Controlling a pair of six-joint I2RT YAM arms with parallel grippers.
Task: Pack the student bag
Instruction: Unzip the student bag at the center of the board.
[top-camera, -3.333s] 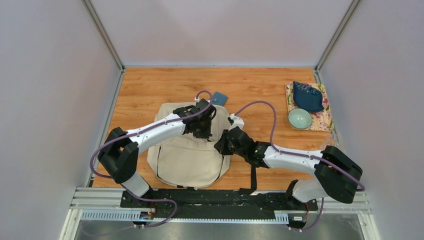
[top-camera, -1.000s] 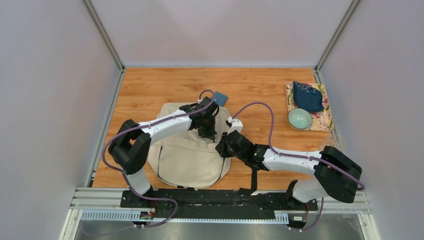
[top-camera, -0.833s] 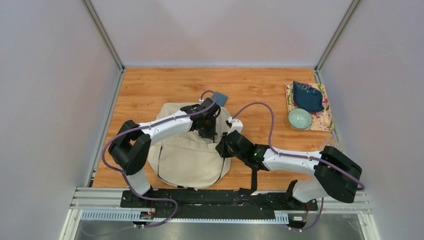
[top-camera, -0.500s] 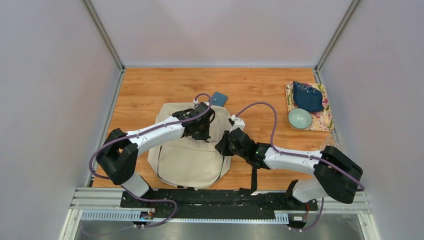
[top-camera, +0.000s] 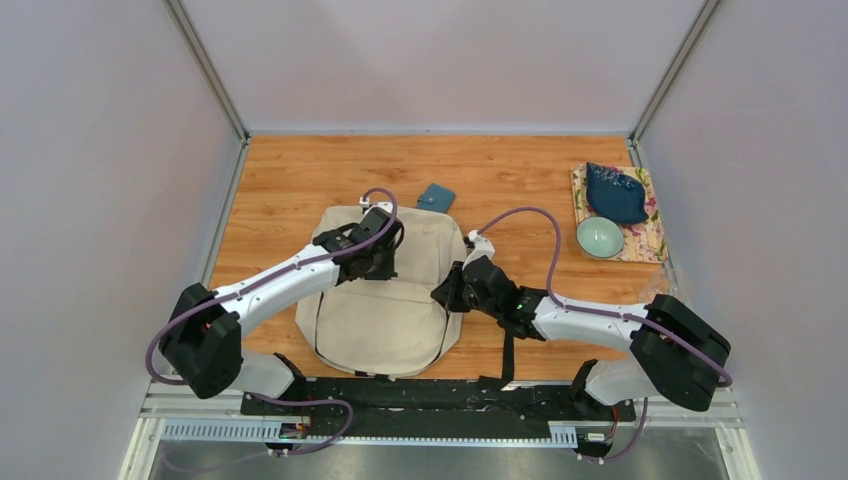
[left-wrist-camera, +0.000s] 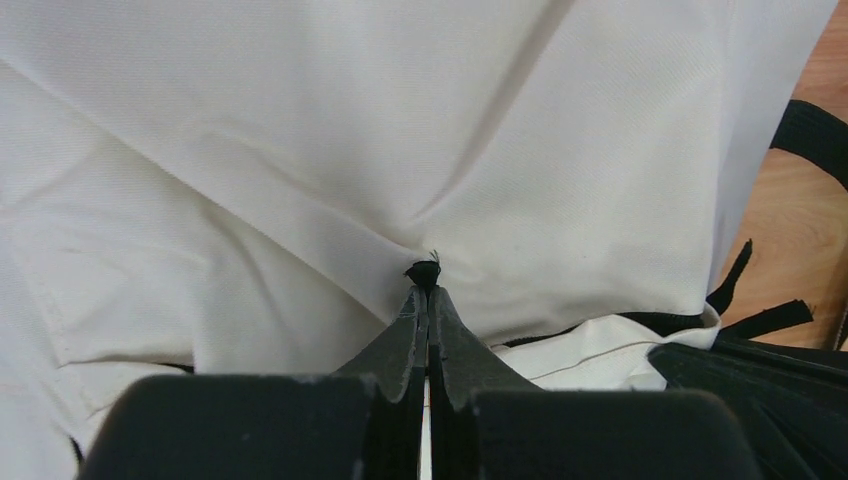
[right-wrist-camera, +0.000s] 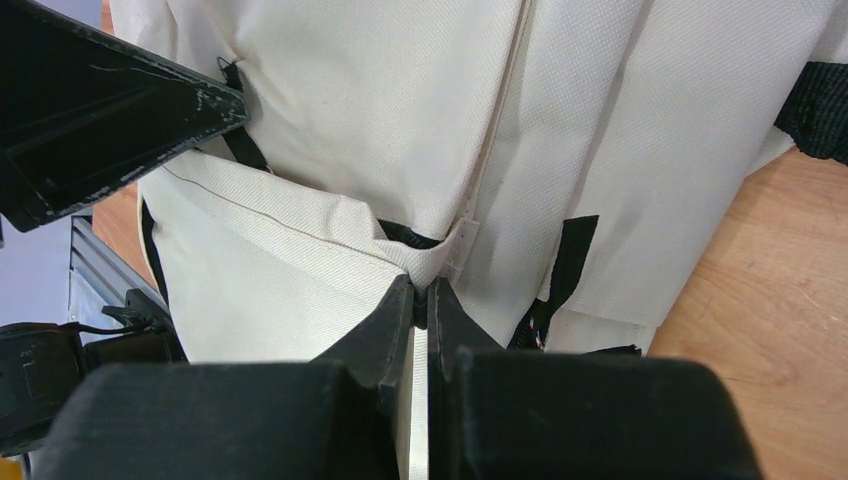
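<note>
Your left gripper (left-wrist-camera: 428, 290) is pinched shut on student bag (top-camera: 380, 315) zipper pull toward its 12 o'clock end; right gripper (right-wrist-camera: 421, 292) clamps the bag's 3 o'clock edge. Bag lies flat, centre of tabletop (top-camera: 300, 170).

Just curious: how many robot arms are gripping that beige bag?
2. The left end effector pinches the student bag toward its far end; the right end effector pinches its right edge.
</note>
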